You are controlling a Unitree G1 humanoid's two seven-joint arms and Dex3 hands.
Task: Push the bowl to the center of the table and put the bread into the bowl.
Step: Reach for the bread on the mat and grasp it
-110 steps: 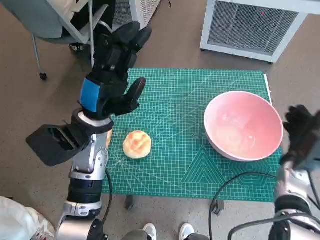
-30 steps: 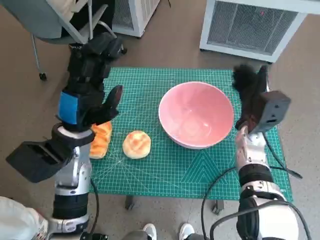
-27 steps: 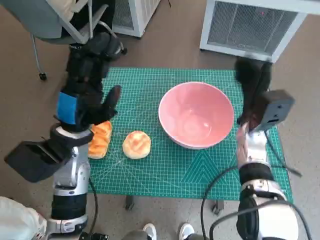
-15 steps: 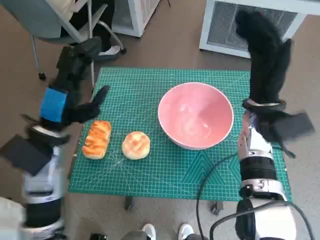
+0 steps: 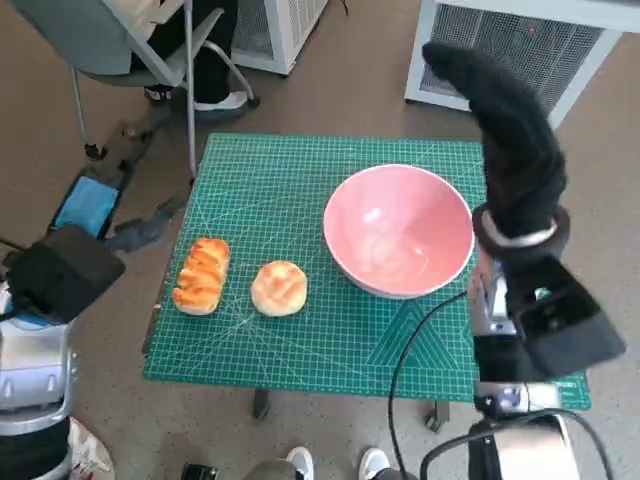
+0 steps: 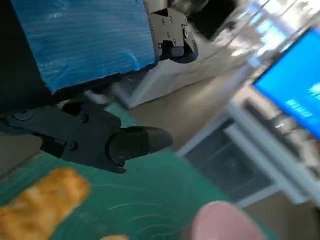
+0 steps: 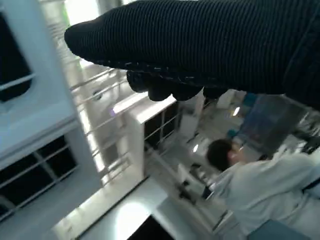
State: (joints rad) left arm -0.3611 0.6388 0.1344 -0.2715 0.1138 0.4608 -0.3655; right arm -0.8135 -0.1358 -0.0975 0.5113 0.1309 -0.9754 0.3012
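Observation:
The pink bowl stands upright near the middle of the green mat; its rim also shows in the left wrist view. A round bread roll lies left of the bowl. A long bread lies beside the roll near the mat's left edge, and shows again in the left wrist view. My left hand hangs off the table's left side, fingers spread, holding nothing. My right hand is raised high above the bowl's right rim, fingers stretched out and empty; its glove shows in the right wrist view.
A chair and a person's legs are behind the table's left corner. A white grilled unit stands behind the right corner. Another person sits far off in the right wrist view. A black cable crosses the mat's front right.
The bowl slid from the mat's right edge to the middle. Since then my right hand has lifted high off it. My left hand has swung left, off the table.

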